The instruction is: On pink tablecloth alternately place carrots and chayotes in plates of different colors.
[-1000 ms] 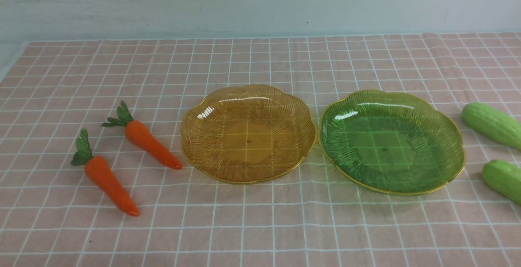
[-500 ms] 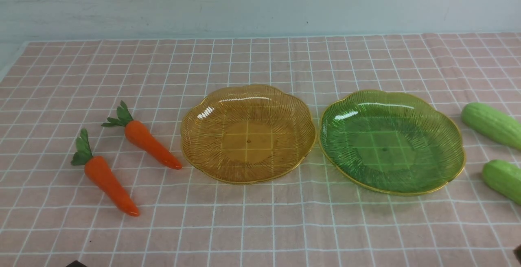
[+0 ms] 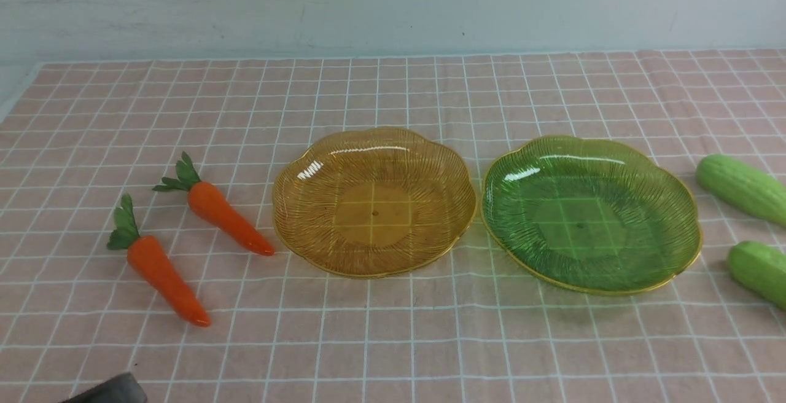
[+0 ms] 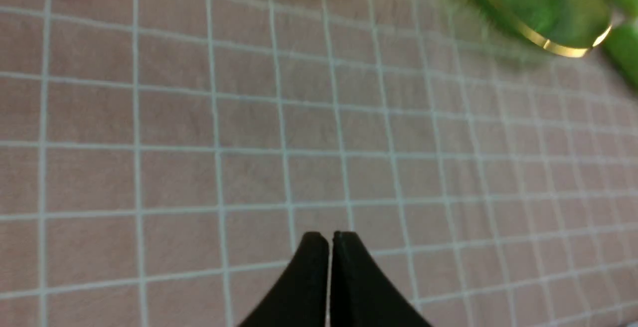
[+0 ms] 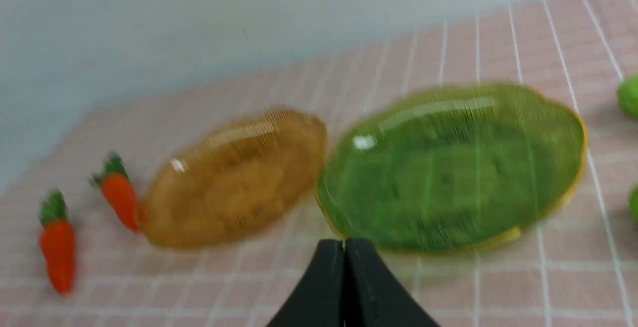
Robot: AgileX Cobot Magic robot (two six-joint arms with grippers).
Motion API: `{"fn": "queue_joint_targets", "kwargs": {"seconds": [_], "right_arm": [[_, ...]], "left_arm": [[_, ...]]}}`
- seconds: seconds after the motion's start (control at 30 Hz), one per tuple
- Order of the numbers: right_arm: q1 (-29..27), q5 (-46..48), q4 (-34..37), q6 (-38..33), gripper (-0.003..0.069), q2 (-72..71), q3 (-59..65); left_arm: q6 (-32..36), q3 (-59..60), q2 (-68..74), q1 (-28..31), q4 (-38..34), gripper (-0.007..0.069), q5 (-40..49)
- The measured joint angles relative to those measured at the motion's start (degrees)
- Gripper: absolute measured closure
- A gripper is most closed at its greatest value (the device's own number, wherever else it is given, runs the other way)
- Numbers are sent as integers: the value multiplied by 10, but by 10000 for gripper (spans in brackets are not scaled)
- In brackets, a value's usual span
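Note:
On the pink tablecloth (image 3: 393,341) two orange carrots (image 3: 230,219) (image 3: 163,274) lie at the left. An amber-yellow plate (image 3: 307,219) and a green plate (image 3: 669,206) stand empty in the middle. Two light green chayotes (image 3: 740,188) (image 3: 758,271) lie at the right edge. My left gripper (image 4: 330,237) is shut over bare cloth, short of both plates and holding nothing. My right gripper (image 5: 344,245) is also shut and empty, high up and well short of the green plate (image 5: 448,167), with the amber plate (image 5: 234,177) beside it.
A dark part of my left arm (image 3: 110,391) shows at the bottom left corner of the front view. A pale wall (image 3: 393,3) rises behind the cloth's far edge. The right wrist view is blurred by motion.
The dark part of my left arm has come further into the front view's bottom left corner. A dark bit at the bottom right edge half a second ago no longer shows. Nothing on the cloth moved.

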Motion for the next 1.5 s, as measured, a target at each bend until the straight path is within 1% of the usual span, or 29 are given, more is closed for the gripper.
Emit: {"fn": "queue_joint_targets", "kwargs": {"seconds": [0.1, 0.17, 0.27, 0.3, 0.37, 0.43, 0.53, 0.63, 0.77, 0.9, 1.17, 1.3, 1.4, 1.5], "right_arm": [[0, 7, -112, 79, 613, 97, -45], [0, 7, -172, 105, 558, 165, -73], [-1, 18, -239, 108, 433, 254, -112], [-1, 30, -266, 103, 363, 284, -126], [-1, 52, -299, 102, 255, 333, -148], [-1, 66, -325, 100, 179, 376, -165], [-1, 73, -351, 99, 110, 427, -178], [-1, 72, -371, 98, 75, 471, -190], [-1, 64, -394, 93, 64, 524, -203], [-1, 61, -437, 84, 71, 584, -224], [-1, 58, -511, 82, 80, 665, -253], [-1, 51, -526, 81, 92, 692, -255], [-1, 47, -529, 78, 144, 698, -257], [-1, 50, -527, 72, 237, 699, -260]], "left_arm": [[53, -55, 100, 0, 36, 627, 49], [67, -75, 160, 0, 62, 625, 52], [74, -83, 213, 0, 83, 616, 49], [75, -84, 225, 0, 89, 611, 47], [75, -85, 241, 0, 96, 599, 44], [75, -86, 250, 0, 101, 579, 39], [75, -86, 252, 0, 102, 562, 33], [75, -87, 252, 0, 103, 533, 25], [80, -87, 252, 0, 103, 505, 25], [81, -87, 252, 0, 103, 487, 25], [82, -87, 252, 0, 103, 487, 25], [82, -87, 252, 0, 103, 487, 28], [82, -87, 250, 0, 103, 487, 28], [82, -87, 250, 0, 102, 487, 28]]}}
